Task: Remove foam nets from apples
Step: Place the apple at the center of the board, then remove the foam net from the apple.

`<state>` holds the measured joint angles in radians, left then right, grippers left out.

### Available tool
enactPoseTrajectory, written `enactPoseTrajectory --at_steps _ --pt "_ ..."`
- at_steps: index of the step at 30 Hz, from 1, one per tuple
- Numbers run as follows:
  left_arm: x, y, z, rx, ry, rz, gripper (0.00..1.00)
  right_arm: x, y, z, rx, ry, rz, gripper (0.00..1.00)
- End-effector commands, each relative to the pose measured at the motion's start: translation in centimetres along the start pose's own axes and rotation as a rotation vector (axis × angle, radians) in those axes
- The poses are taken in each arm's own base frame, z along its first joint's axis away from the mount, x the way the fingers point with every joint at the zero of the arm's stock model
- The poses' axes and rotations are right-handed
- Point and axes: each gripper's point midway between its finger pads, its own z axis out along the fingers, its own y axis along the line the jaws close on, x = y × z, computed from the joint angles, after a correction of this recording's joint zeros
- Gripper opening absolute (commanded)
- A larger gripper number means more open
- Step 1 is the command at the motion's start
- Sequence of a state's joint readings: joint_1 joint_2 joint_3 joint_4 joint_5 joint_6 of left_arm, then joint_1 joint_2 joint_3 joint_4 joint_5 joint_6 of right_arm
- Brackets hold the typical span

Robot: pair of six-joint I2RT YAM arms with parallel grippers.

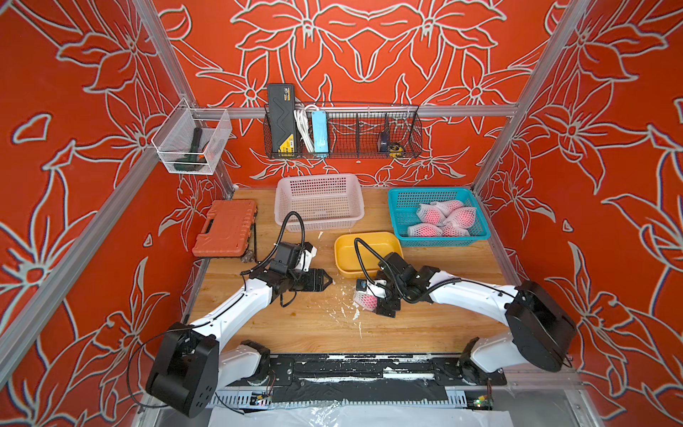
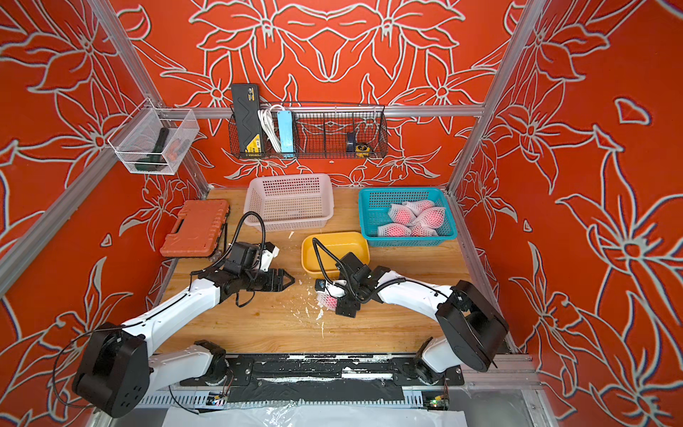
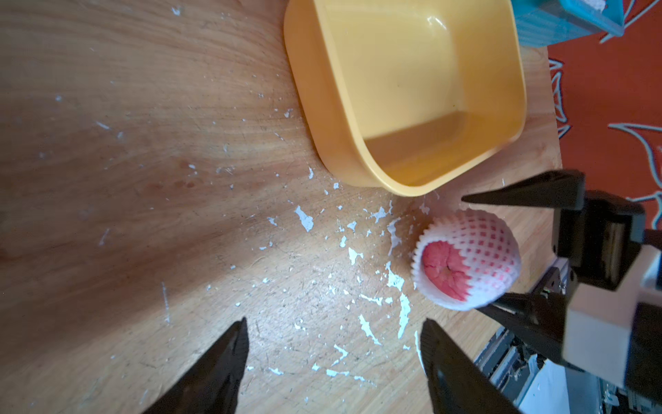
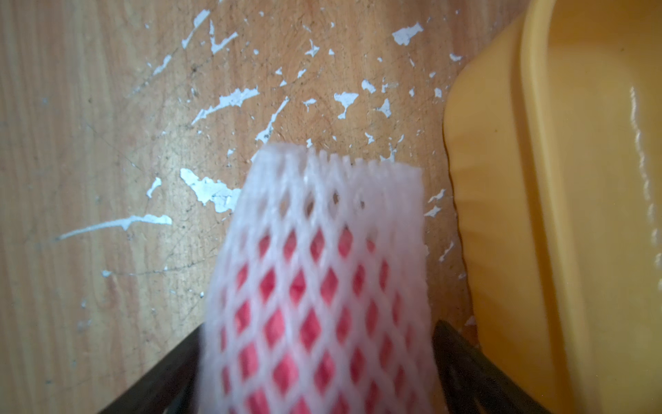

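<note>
Apple [image 3: 444,272]: pinkish-red, lying on wooden table [image 1: 314,325], just beside yellow tub [image 3: 311,118]; one end bare.
Foam net [image 3: 483,243]: white mesh sleeve on that apple, covers all but the bare end.
R gripper [image 3: 473,251]: jaws spread wide, one each side of netted apple; one finger just clear of net, other looks to touch it; fruit rests on the wood.
L gripper [image 3: 333,322]: jaws apart, nothing btwn them, over table, near apple but apart.
Blue basket [image 1: 403,222]: back right, holds five more netted apples [image 1: 439,218].
Pale basket [image 1: 318,199]: back centre.
Flakes [image 3: 304,218]: white scraps scattered on the wood around apple.
</note>
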<state>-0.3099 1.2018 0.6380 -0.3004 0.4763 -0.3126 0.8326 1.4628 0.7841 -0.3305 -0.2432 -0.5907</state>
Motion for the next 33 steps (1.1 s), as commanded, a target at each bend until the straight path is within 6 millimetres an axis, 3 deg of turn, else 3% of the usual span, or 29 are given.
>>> enactPoseTrajectory --at_steps 1,13,18,22,29,33 --pt "1.0 -0.9 0.6 0.064 0.054 -0.005 0.7 -0.3 0.1 -0.6 0.007 -0.008 -0.027 0.99" --pt "3.0 -2.2 2.6 0.18 0.181 -0.045 0.55 0.2 -0.3 -3.1 0.077 0.013 -0.015 0.94" --pt "3.8 -3.1 3.8 0.229 0.237 -0.058 0.51 1.1 0.0 -2.8 0.081 0.033 -0.02 0.86" --pt "4.0 -4.1 4.6 0.279 0.274 -0.052 0.49 1.3 -0.3 -2.7 0.097 0.04 -0.026 0.72" --pt "3.5 -5.9 6.2 0.363 0.326 -0.048 0.47 1.8 -0.1 -2.6 0.095 0.055 -0.041 0.65" --pt "4.2 -6.1 6.9 0.371 0.347 -0.041 0.47 1.9 -0.1 -2.2 0.089 0.063 -0.033 0.65"
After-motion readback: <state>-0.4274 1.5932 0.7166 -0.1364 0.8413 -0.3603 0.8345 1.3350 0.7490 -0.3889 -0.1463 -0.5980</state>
